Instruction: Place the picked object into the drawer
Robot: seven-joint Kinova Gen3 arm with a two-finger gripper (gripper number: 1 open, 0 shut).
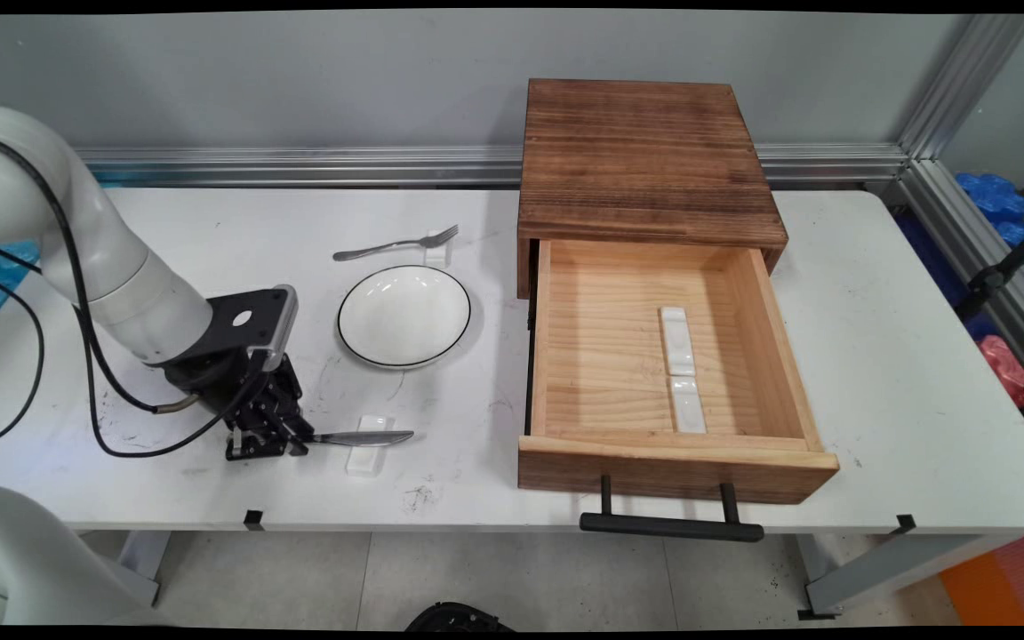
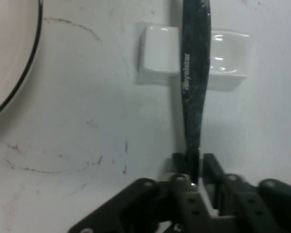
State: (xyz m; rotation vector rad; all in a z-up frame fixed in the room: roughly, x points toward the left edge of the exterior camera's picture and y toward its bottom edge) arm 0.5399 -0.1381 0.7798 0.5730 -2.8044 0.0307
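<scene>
One knife (image 1: 361, 437), four white rests (image 1: 368, 457)

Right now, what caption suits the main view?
The tool grips a knife lying across a white rest, beside a plate and open drawer.

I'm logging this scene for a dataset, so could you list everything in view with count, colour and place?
knife: 1, silver, table's near left, blade across a rest, handle end between the gripper's fingers
knife rest: 1, white, under the knife blade
plate: 1, white with a black rim, left of the drawer
fork: 1, silver, behind the plate, tines on a small white rest
fork rest: 1, white, under the fork's tines
drawer box: 1, dark brown wood, back centre
drawer: 1, pale wood, pulled open, black handle
drawer rests: 2, white, end to end in the drawer
table: 1, white
gripper: 1, black, shut on the knife's handle end
</scene>
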